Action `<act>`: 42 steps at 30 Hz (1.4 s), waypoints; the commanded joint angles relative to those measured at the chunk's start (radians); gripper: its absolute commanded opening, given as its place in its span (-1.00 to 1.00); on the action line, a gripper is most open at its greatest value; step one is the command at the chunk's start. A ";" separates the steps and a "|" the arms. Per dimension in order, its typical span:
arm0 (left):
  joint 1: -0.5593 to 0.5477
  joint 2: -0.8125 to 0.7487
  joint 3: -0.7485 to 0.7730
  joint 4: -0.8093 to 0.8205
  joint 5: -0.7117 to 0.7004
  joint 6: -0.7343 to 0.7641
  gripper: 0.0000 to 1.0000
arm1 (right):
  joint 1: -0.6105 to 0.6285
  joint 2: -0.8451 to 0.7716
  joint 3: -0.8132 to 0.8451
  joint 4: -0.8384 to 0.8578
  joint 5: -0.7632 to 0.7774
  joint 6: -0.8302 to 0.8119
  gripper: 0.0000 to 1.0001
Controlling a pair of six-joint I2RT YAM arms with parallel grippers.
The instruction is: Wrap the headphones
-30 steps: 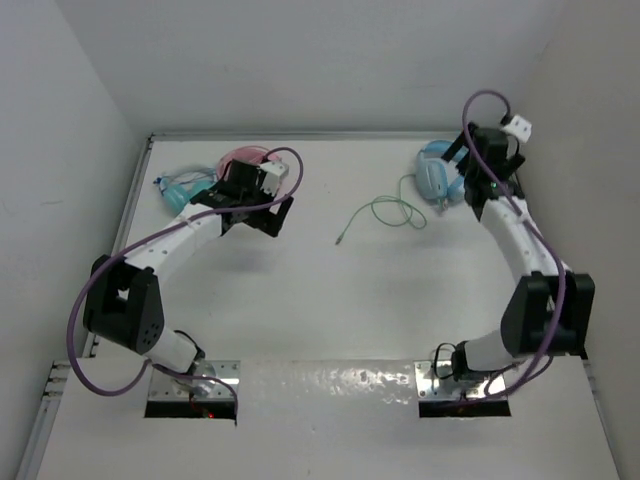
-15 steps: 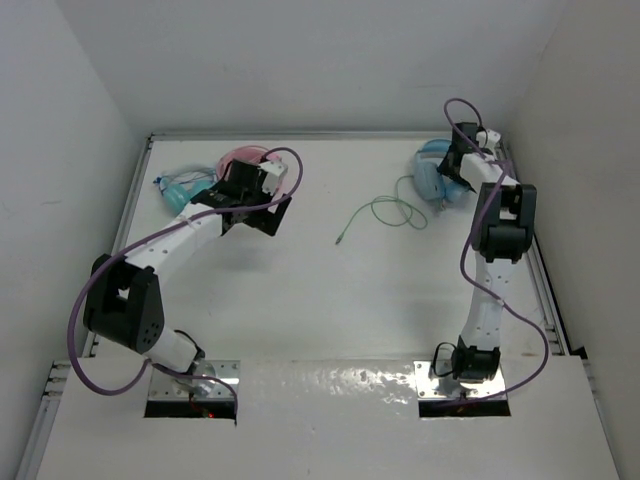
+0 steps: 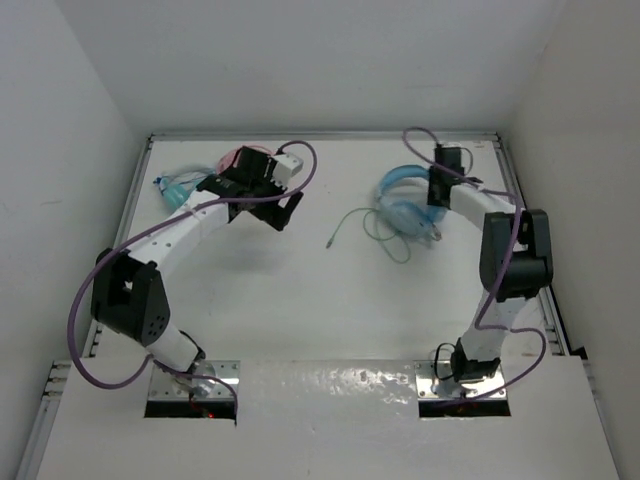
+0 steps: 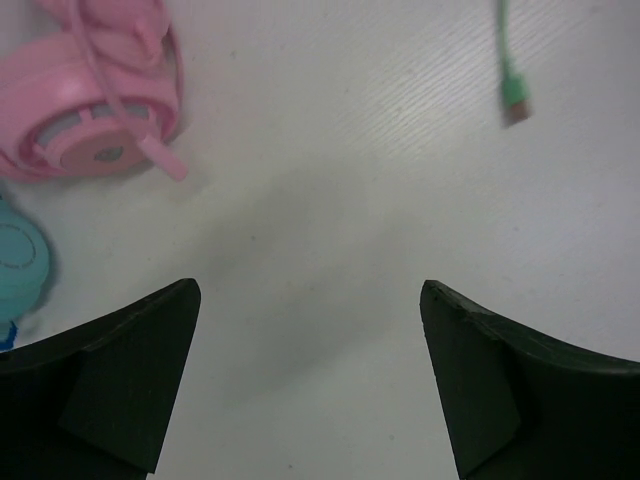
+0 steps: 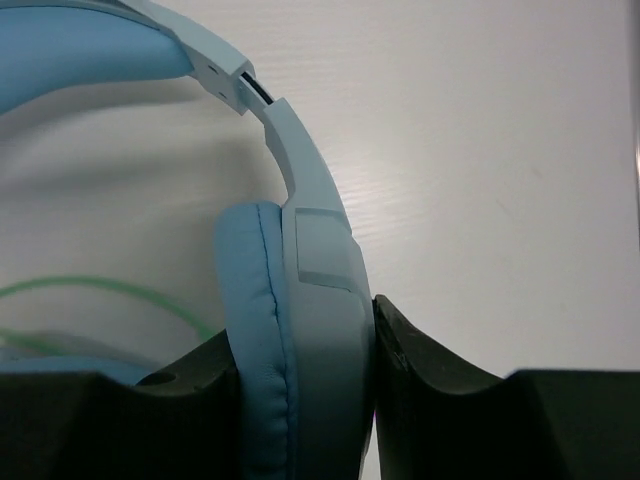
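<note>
Little of the wrapping looks done. The headphones [image 3: 400, 205] lie on the worktop [image 3: 300, 310] toward the far right. The right gripper [image 5: 300, 370] is clamped on one earcup, with a finger on each side of the padded cup in the right wrist view. I would call that a firm hold to work from.

The green cable [image 4: 504, 35] is not wound at all. It trails in loose curves from the earcups out to the left, and its plug [image 4: 515, 103] lies alone on bare worktop, well apart from the headset.

The left gripper [image 4: 308, 330] hangs with its jaws spread wide and nothing between them. It is over the worktop, with the plug on one side and the pink headphones [image 4: 90, 100] on the other. A teal pair [image 4: 20, 260] sits just beside the pink one at the far left.

By my reading, nearly everything is left to do: catch the free end of the cable, bring it to the headset, and wind it round the headband or cups while the right gripper steadies them.
</note>
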State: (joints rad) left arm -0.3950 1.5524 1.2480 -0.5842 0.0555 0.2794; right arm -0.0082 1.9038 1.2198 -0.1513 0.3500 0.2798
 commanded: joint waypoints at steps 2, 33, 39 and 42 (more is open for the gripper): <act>-0.059 0.003 0.235 -0.058 0.109 0.031 0.80 | 0.328 -0.132 -0.025 0.125 -0.111 -0.396 -1.00; -0.051 0.049 0.094 0.058 -0.132 -0.060 0.03 | 0.605 -0.354 -0.158 0.371 -0.464 -0.271 -1.00; -0.053 0.014 0.111 0.027 -0.082 -0.074 -1.00 | 0.587 -0.321 -0.031 0.289 -0.415 -0.306 -0.91; -0.036 0.012 0.128 0.027 -0.071 -0.106 -1.00 | 0.579 -0.328 0.021 0.257 -0.387 -0.304 0.83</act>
State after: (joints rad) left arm -0.4522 1.6043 1.3464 -0.5541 -0.0345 0.2188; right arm 0.5919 1.6150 1.1191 0.0372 -0.0925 -0.0273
